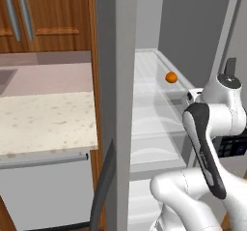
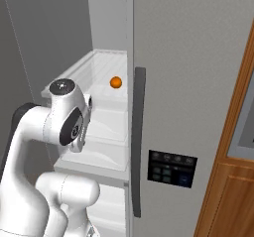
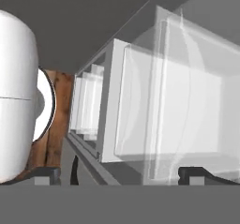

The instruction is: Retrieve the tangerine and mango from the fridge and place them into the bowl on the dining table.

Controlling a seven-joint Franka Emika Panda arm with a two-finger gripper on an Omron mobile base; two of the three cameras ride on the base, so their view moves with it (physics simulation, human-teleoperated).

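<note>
I'm parked at the fridge (image 1: 116, 104), door open. Left base cam gives me the tangerine (image 1: 171, 77), small orange ball on a clear shelf (image 1: 149, 65) up in the white interior; right base cam has the same fruit (image 2: 115, 82) just left of the door's edge. Only left cam shows the beige speckled counter (image 1: 43, 121) over a white appliance (image 1: 46, 191) and wooden cabinets (image 1: 43, 12) w/ grey handles. Both base cams show the fridge's closed door front w/ long dark handle (image 2: 139, 142) and a small dark control panel (image 2: 171, 168); its icons are too small to read, no legible text anywhere. Hand cam looks along clear drawers (image 3: 168, 110) and white walls low inside the fridge. Gripper (image 3: 119, 174): two dark tips at bottom of hand cam, spread wide apart, nothing between them. Can't make out a mango; arm body blocks the lower shelves in both base cams.
</note>
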